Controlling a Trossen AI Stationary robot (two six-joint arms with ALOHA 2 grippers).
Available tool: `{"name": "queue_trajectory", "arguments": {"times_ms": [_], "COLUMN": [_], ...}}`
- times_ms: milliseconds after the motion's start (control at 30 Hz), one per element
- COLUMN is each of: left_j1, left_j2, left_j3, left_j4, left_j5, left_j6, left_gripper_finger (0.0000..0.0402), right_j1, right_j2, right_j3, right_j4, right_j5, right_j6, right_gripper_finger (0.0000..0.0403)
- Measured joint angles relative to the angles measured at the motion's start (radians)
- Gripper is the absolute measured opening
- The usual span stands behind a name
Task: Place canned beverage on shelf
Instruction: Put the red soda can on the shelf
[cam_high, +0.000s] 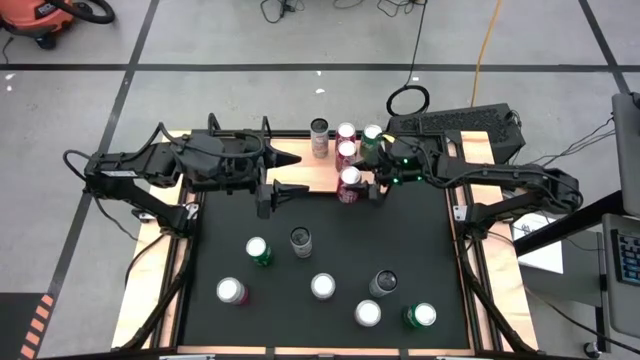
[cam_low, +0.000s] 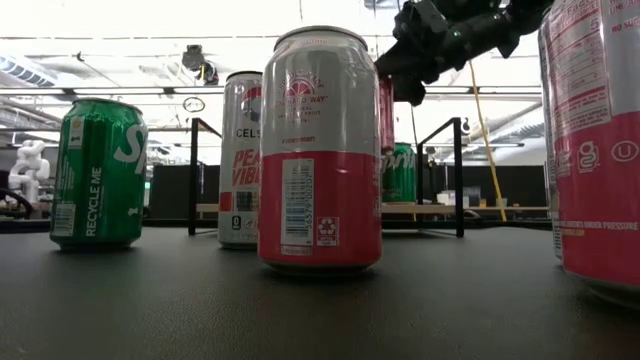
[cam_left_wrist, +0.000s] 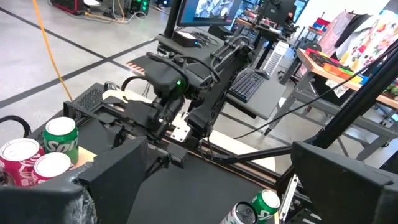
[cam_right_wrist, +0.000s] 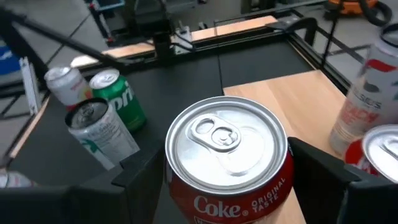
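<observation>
1. On the left of the high view, the left gripper (cam_high: 283, 172) hangs over the back edge of the black mat (cam_high: 420, 240), beside the shelf's left part. Its fingers are spread wide and hold nothing. This arm looks to be waiting.

2. The shelf (cam_high: 300, 172), a light wooden board along the back of the mat, already carries four cans: a pale one (cam_high: 319, 137) towards the middle, two red-and-white ones (cam_high: 346, 142) next to it, and a green one (cam_high: 371, 136) furthest right. So part of the job looks done.

3. Just in front of that row, the right gripper (cam_high: 362, 186) has its fingers closed around a red Coke can (cam_right_wrist: 229, 163), one finger on each side of the body. The can sits at the shelf's front edge; whether its base rests on the wood or hangs just above it, I cannot tell.

4. The Coke can stands upright, long axis vertical, with the pull-tab lid facing straight up.

5. Still left, as I judge it: setting this can down squarely and letting go. Seven more cans (cam_high: 322, 286) stand loose on the mat nearer the front, all upright.
</observation>
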Motion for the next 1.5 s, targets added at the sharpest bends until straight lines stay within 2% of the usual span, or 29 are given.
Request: {"name": "queue_trajectory", "arguments": {"times_ms": [133,433,1500], "left_j1": [0.000,0.000,0.001], "left_j2": [0.000,0.000,0.001], "left_j3": [0.000,0.000,0.000], "left_j4": [0.000,0.000,-0.001], "left_j5": [0.000,0.000,0.000], "left_j6": [0.005,0.006,0.030], "left_gripper_finger": [0.0397,0.0397,0.0397], "right_j1": [-0.033,-0.087,-0.111], "right_j2": [0.016,0.108,0.201], "right_j3": [0.000,0.000,0.000], "right_j4": [-0.012,0.002,0.060], "right_j5": [-0.048,-0.107,-0.097], "right_j6": [-0.058,-0.074,-0.124], "right_gripper_finger": [0.0265,0.0265,0.0265]}}
